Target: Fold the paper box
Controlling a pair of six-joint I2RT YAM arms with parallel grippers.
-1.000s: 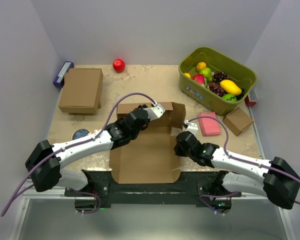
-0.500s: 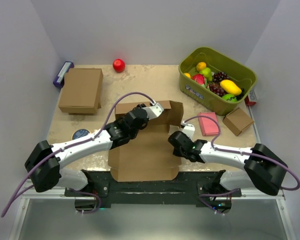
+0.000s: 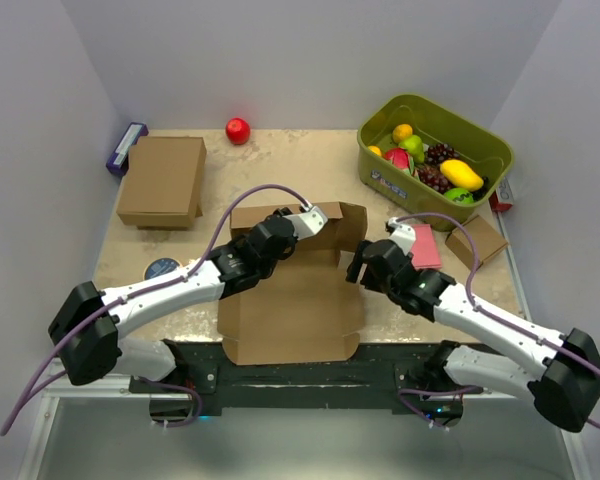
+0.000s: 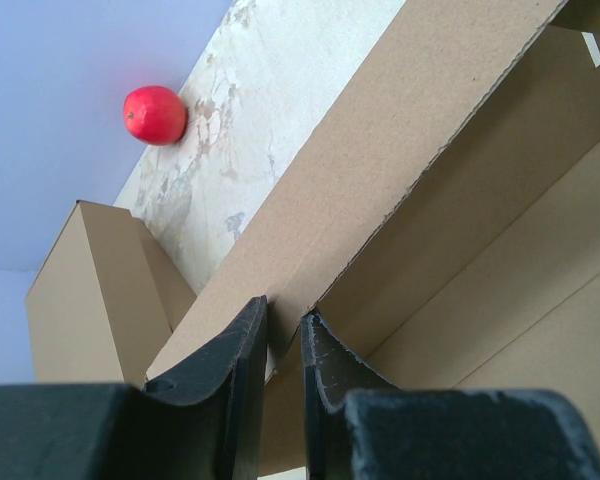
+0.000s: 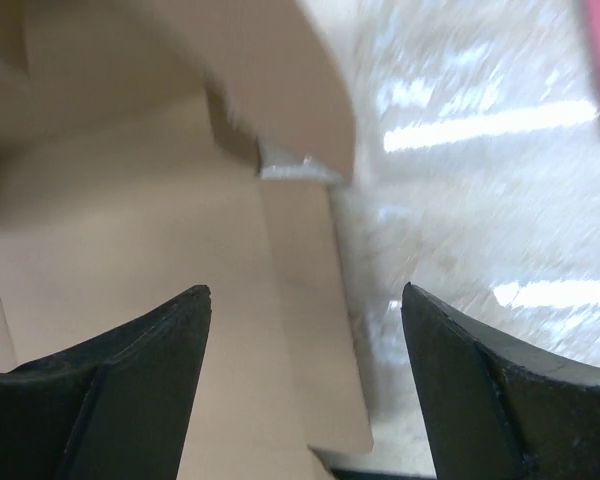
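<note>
The paper box (image 3: 290, 310) lies as a brown cardboard sheet in the middle of the table, its back wall and right-hand flap (image 3: 352, 226) standing up. My left gripper (image 3: 318, 217) is shut on the top edge of that back wall. In the left wrist view both black fingers (image 4: 242, 345) pinch the cardboard edge (image 4: 380, 190). My right gripper (image 3: 357, 262) hovers open over the sheet's right edge. Nothing sits between its fingers (image 5: 180, 330), and below them I see the box floor (image 5: 130, 250) and the blurred raised flap (image 5: 280, 90).
A closed brown box (image 3: 163, 180) stands back left, with a blue item (image 3: 126, 147) beside it and a red ball (image 3: 238, 130) at the back wall. A green bin (image 3: 380, 175) of toy fruit is back right. A pink block (image 3: 420, 247) and small cardboard cube (image 3: 477, 240) lie right of the box.
My right gripper was shut low at the sheet's right edge; it has opened wide and moved up and away from me. The left arm has held still on the back wall.
</note>
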